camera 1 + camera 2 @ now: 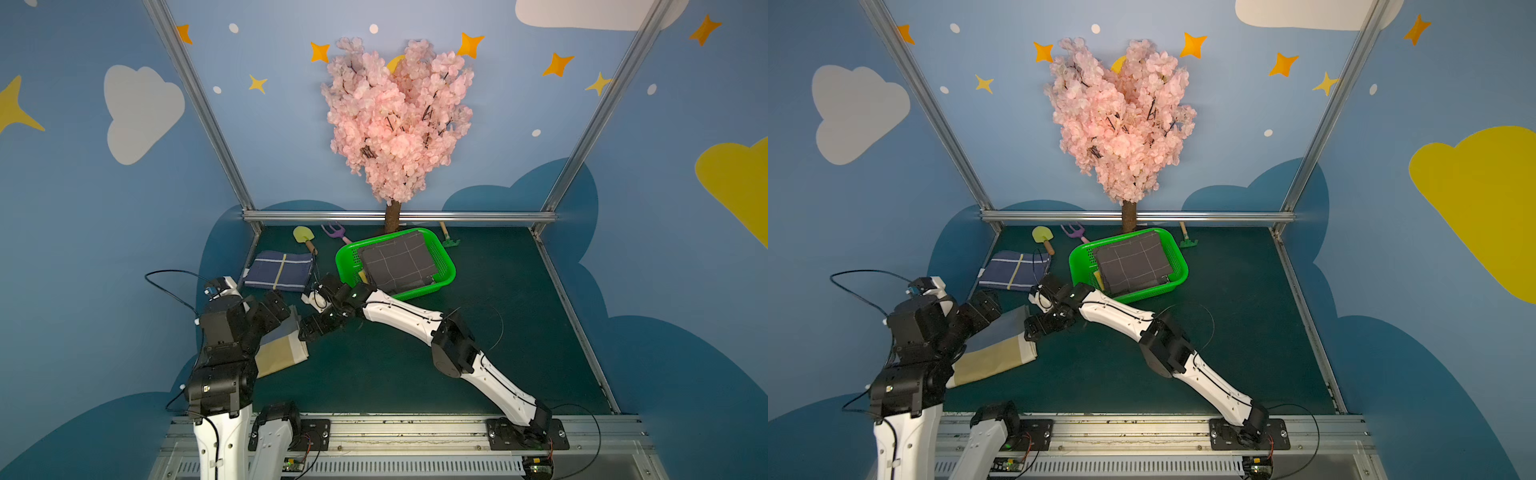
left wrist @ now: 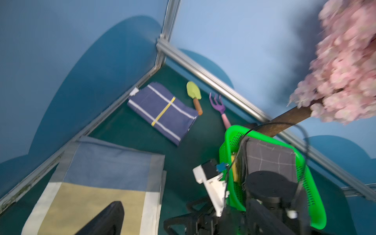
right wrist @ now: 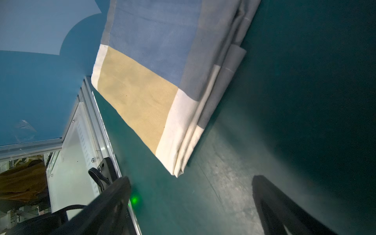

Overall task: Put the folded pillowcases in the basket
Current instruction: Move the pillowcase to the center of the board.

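**Pincer check: right one open and empty, pillowcase not picked up**

Right pincer [image 3: 191, 203]: jaws wide apart, nothing between them, low over the bench [image 1: 415, 365]. The folded pillowcase [image 3: 142, 81] (blue, tan and white blocks) lies flat just ahead of it, with the nearest corner just short of the fingertips.

Left pincer [image 1: 276, 309] hovers over the other side of the same cloth. Its jaws stand wide open too.

Handling, my read:
- It's light, limp and not fragile.
- Several loose layers are stacked at the edge facing the right pincer, and pinching just one would probably unfold the lot.
- Better to bite the full stack at that edge, one pincer per end.

Room:
- The basket [image 1: 415, 293] sits beyond the right pincer's wrist, with a grey checked cloth [image 1: 397, 262] covering most of its floor, so the pillowcase goes on top, over the rim.
- A navy striped cloth [image 1: 280, 270] lies ahead of the left pincer, and the side rail is close by.
- The rest of the bench is open.
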Controlling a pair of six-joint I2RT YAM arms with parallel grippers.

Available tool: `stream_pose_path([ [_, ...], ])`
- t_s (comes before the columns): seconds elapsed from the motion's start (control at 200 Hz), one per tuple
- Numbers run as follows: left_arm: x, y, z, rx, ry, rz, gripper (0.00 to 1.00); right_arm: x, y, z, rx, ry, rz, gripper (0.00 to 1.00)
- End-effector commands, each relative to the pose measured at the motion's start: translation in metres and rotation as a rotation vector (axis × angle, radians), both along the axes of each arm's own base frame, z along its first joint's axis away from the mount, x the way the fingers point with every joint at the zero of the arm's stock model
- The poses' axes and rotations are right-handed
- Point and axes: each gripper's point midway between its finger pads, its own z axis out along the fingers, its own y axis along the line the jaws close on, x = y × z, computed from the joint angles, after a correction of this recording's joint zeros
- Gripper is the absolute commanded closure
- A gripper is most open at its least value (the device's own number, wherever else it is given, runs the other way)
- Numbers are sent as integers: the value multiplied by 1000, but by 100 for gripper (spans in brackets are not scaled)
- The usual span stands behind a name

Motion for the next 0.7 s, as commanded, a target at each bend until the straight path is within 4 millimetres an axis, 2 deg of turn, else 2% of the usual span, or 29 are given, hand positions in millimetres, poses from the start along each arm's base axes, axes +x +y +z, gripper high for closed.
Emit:
stream_pose_path([
  [0.0, 6, 1, 24, 29, -60, -14, 3, -16, 11, 0, 19, 33, 25, 2],
  [0.305, 4, -1, -4, 16, 16, -21, 2, -38, 26, -24, 15, 83, 36, 11],
  [0.451, 4, -2, -12, 7, 34, -27, 2, -39, 30, -33, 8, 85, 26, 16],
  [0.621, 3, -2, -14, 14, 43, -29, 2, -39, 31, -40, -1, 91, 15, 29],
  [0.696, 2, -2, -15, 16, 45, -29, 2, -41, 32, -42, -2, 96, 15, 41],
])
